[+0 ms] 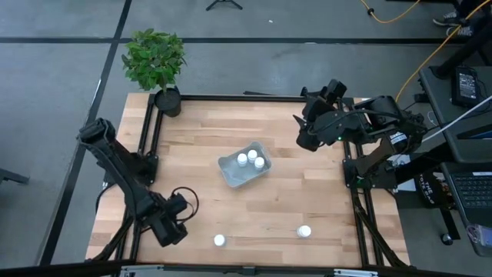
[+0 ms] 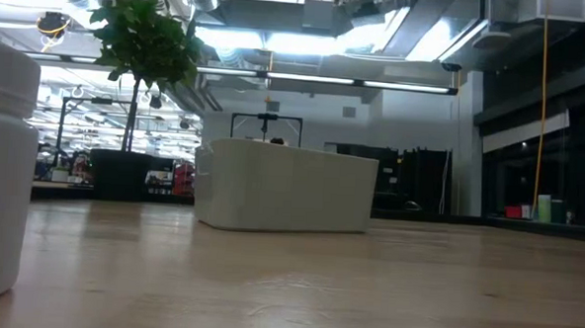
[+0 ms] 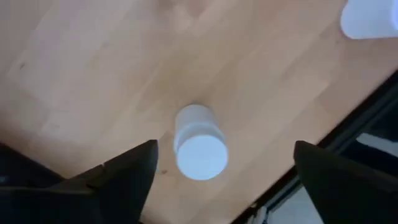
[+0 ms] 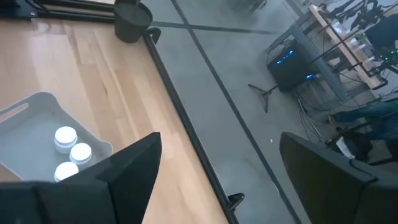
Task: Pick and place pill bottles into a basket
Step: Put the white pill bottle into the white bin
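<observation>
The pale translucent basket stands at the table's middle with three white pill bottles upright in it; it also shows in the right wrist view and the low view. Two more bottles stand upright on the table near the front edge, one left of middle and one further right. My left gripper is open just left of the first bottle, which the left wrist view shows between the spread fingers, untouched. My right gripper is open and empty, raised at the far right.
A black pot with a green plant stands at the table's far left corner. A black frame rail runs around the table. One bottle stands close to the low camera. Bare wood lies between the basket and the front bottles.
</observation>
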Robot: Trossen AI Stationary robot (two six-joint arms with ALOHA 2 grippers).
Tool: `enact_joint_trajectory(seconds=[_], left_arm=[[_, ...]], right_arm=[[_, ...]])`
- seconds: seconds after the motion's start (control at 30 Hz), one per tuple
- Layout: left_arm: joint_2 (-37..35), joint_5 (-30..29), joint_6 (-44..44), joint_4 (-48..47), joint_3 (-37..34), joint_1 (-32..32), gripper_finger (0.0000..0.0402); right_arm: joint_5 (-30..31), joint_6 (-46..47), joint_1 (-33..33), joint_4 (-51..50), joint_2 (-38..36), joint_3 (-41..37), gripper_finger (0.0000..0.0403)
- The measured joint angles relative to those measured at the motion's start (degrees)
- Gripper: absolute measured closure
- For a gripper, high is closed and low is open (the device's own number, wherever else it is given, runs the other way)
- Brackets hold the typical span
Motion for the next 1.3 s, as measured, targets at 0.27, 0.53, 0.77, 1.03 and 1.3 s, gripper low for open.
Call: enact_joint_trajectory(seconds=[0.27, 0.53, 0.77, 1.03, 1.3], left_arm=[[0.0, -5.8, -9.6, -3.8, 0.0, -6.2, 0.0003], [0.7, -12.8, -13.9, 1.5, -2.8, -9.5, 0.0002], [0.7, -11.6, -15.4, 7.5, -8.4, -9.7, 0.0002], [0.7, -10.0, -15.9, 12.9, -12.6, -9.7, 0.0002], [0.7, -9.6, -16.4, 16.7, -14.2, -9.7, 0.0009]], right_arm=[[-0.6, 1.0, 0.0, 0.0, 0.0, 0.0, 0.0076], [-0.6, 2.2, 0.0, 0.0, 0.0, 0.0, 0.0076], [-0.6, 3.2, 0.0, 0.0, 0.0, 0.0, 0.0076], [-0.6, 4.0, 0.0, 0.0, 0.0, 0.0, 0.0076], [-0.6, 3.9, 0.0, 0.0, 0.0, 0.0, 0.0076]])
